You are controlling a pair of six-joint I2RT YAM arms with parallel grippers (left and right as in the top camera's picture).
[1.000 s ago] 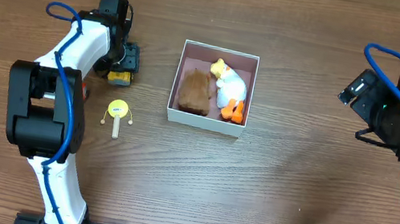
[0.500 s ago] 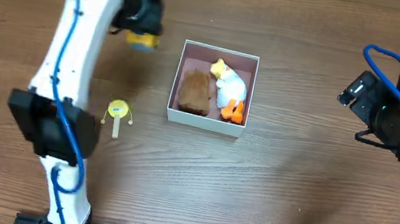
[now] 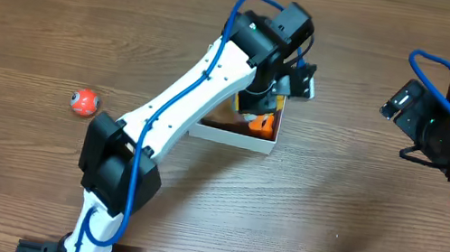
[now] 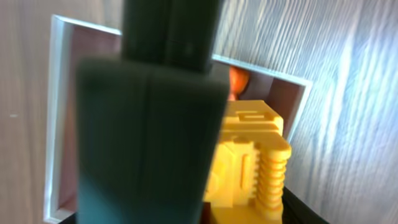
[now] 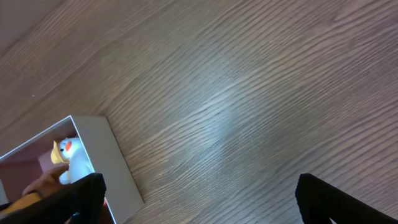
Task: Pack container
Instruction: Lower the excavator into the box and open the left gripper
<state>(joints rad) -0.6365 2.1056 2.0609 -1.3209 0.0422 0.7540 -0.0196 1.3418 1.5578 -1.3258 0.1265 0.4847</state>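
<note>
Your left gripper (image 3: pixel 265 96) is clamped on a yellow block toy (image 4: pixel 249 155), which sits pressed against the broad dark finger (image 4: pixel 149 124). Any moulded marking on the toy is too blurred to read. The container (image 4: pixel 55 112) lies directly beneath those fingers, and an orange bit (image 4: pixel 237 79) shows just past the toy. Your right gripper (image 5: pixel 199 200) hangs spread wide, gripping nothing. The container's corner lies beyond one of its fingers, with a white duck (image 5: pixel 73 163) inside. An orange ball (image 3: pixel 85 103) rests on the table (image 3: pixel 353 239), well apart from both grippers.

The left gripper (image 4: pixel 245 171), holding a toy (image 4: pixel 249 146), hangs over the container (image 3: pixel 232 136). A ball (image 3: pixel 84 102) lies at the container's nine o'clock.
</note>
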